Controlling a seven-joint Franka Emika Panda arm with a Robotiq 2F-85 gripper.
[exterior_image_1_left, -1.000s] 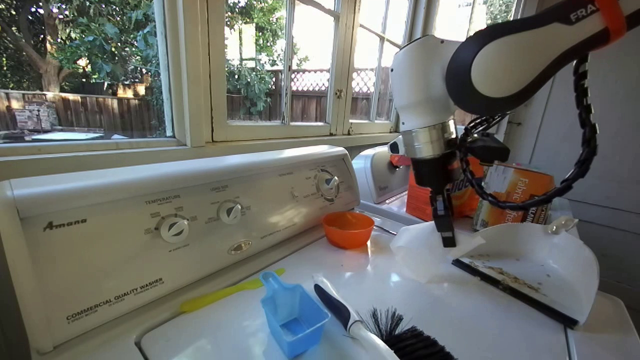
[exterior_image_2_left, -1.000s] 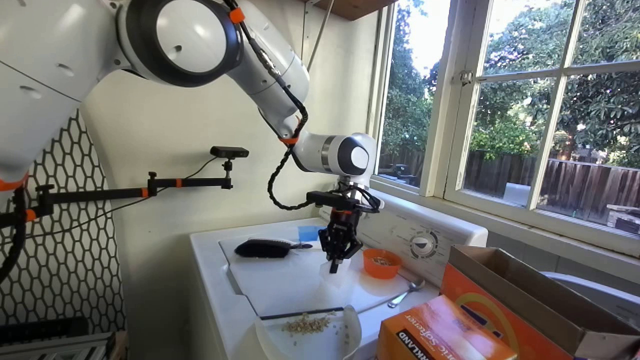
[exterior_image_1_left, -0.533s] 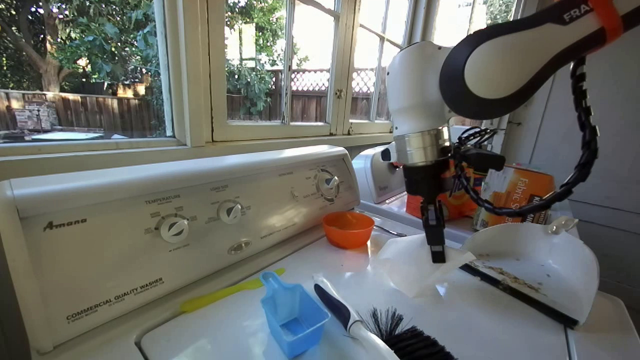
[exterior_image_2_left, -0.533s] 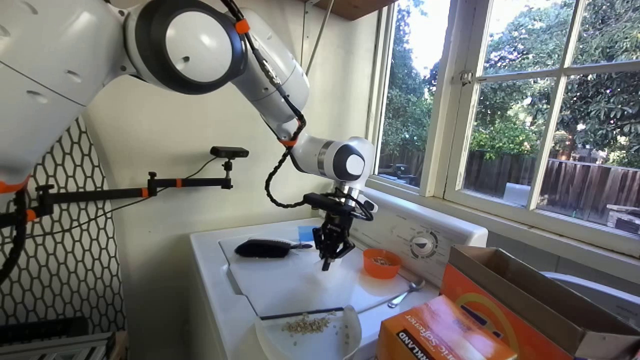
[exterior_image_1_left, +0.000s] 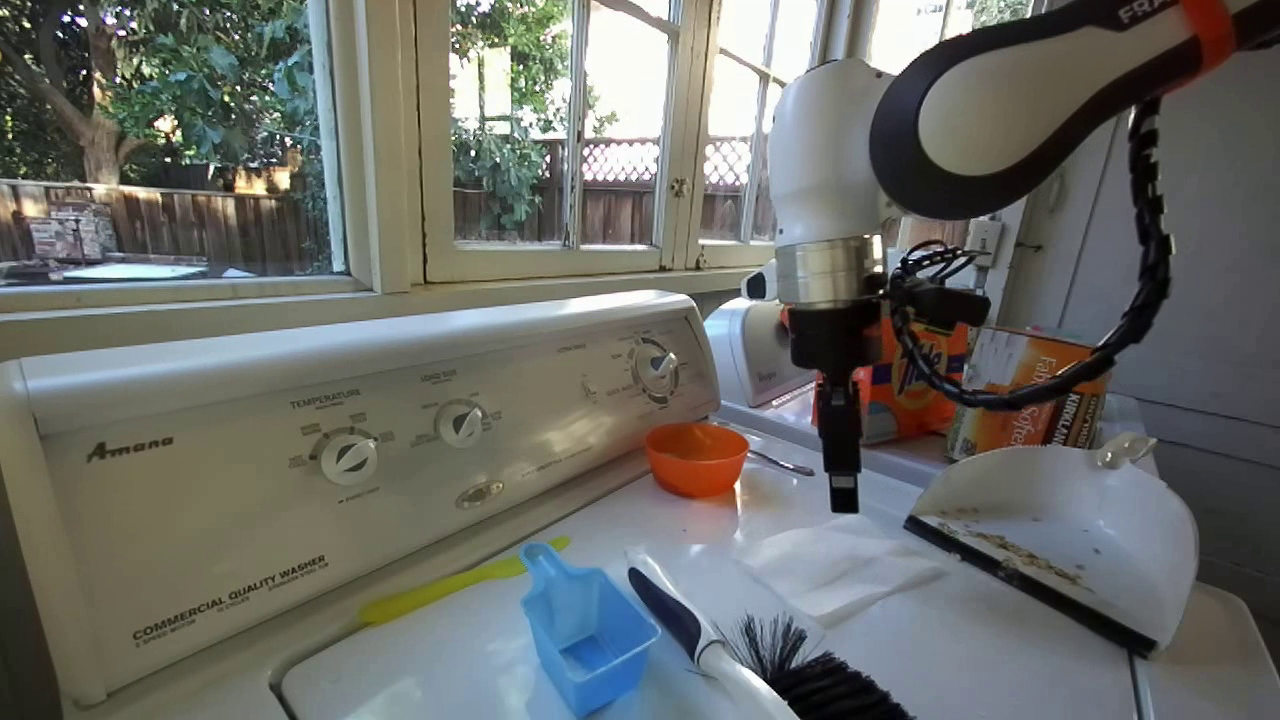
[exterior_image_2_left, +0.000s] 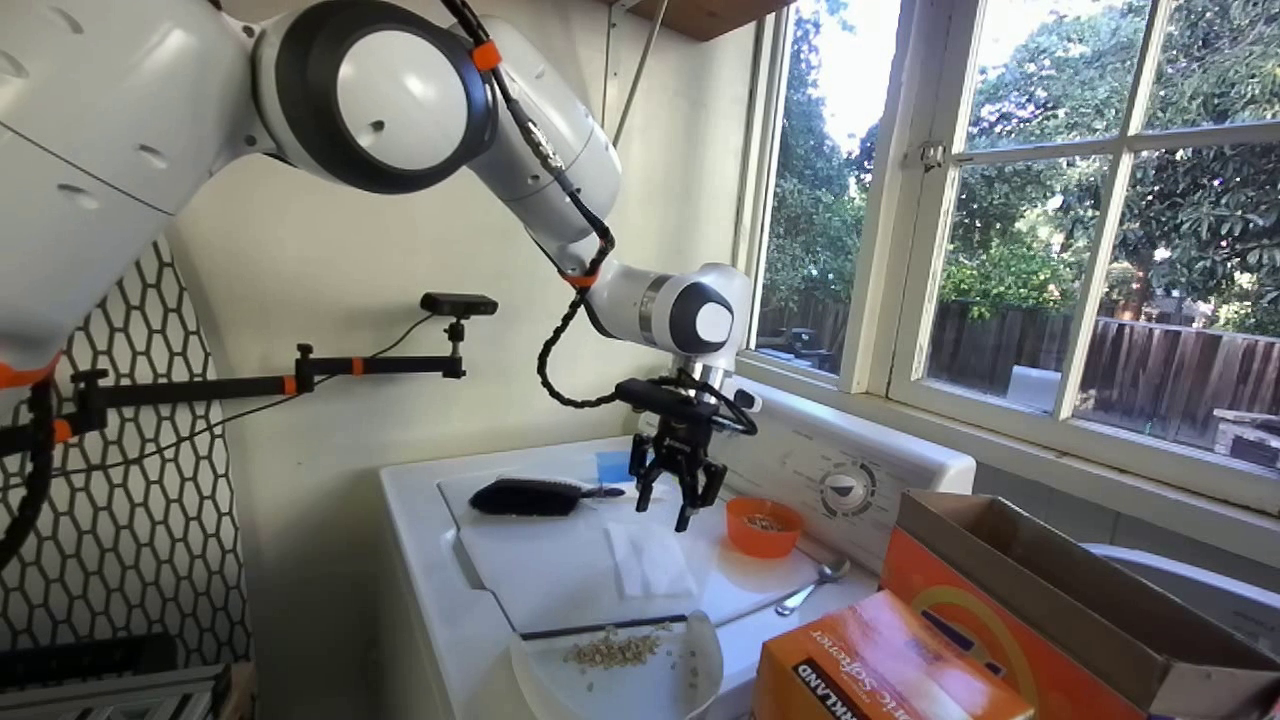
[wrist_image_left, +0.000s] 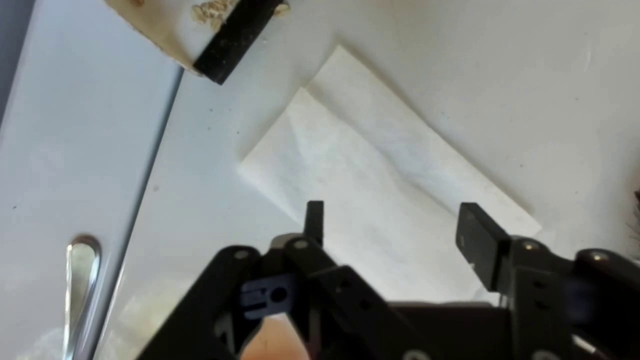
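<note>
White creased sheet (wrist_image_left: 350, 165) | on washer lid (exterior_image_2_left: 540, 560), just below gripper (exterior_image_2_left: 664, 514) | jaws well apart, holding nothing

1 sheet (wrist_image_left: 375, 210), 2 fingers (wrist_image_left: 481, 245), 3 knobs (exterior_image_1_left: 349, 457), 1 bowl (exterior_image_1_left: 697, 472), 1 dustpan (exterior_image_1_left: 1130, 500).

In an exterior view, the claw (exterior_image_1_left: 844, 497) has a white sheet (exterior_image_1_left: 842, 568) below, orange bowl (exterior_image_1_left: 696, 463) left, dustpan (exterior_image_1_left: 1125, 515) right.

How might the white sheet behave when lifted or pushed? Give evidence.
The sheet would probably flop when lifted, since it looks thin and lies creased. It is likely light for its size, showing little thickness. Pushed, it may slide or bunch rather than roll, lying nearly flat on the glossy lid.
</note>
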